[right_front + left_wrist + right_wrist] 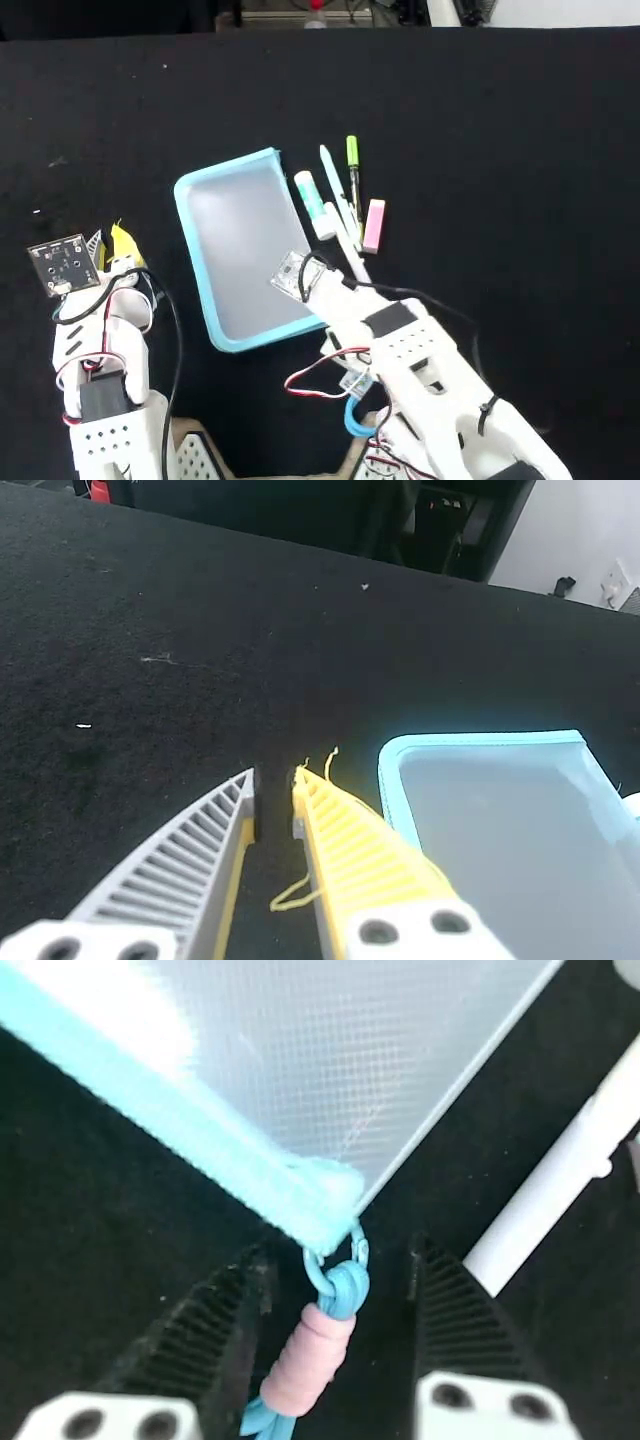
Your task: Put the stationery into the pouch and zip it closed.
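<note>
The pouch (pixel 245 250) lies flat mid-table, translucent with a light-blue edge. Its zip pull (pixel 325 1345), a pink bead on blue cord, hangs off the pouch corner (pixel 320 1205). My right gripper (pixel 340 1260) is open, one finger on each side of that pull without touching it. Beside the pouch lie a glue stick (pixel 313 203), a white pen (pixel 340 215), a green highlighter (pixel 352 155) and a pink eraser (pixel 373 225). My left gripper (pixel 275 785) is part open and empty, well above bare cloth to the left of the pouch (pixel 500 820).
Black cloth (pixel 500 150) covers the table. The right arm (pixel 420 370) runs from the near edge up to the pouch's near right corner, over the end of the white pen (pixel 560 1200). The left arm (pixel 100 370) stands at the near left.
</note>
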You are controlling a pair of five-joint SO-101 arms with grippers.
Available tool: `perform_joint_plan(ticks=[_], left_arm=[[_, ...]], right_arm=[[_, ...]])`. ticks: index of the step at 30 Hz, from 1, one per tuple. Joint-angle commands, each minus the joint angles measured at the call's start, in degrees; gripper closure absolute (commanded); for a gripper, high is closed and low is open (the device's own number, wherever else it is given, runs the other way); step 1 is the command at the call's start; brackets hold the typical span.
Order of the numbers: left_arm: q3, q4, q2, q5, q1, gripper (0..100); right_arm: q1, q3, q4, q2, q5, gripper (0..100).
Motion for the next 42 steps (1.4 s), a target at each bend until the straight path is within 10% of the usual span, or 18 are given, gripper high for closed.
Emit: perform_joint_plan(ticks=[1,4,31,42], left_arm=[[1.2,0.1,-0.3,-0.1,0.1,92],[1.2,0.1,-0.3,-0.1,0.1,92],[-0.6,0.1,-0.3,-0.1,6.7,92],[-0.6,0.3,-0.3,-0.1,7.2,92]], right_arm=[[-0.7,-0.3,-1.1,-1.3,1.3,88.3],[-0.7,-0.3,-1.4,-1.4,4.6,99.4],[-14.2,-41.4,14.1,-1.0,-0.9,98.8],[-16.3,-44.4,2.9,-1.0,-1.1,98.8]])
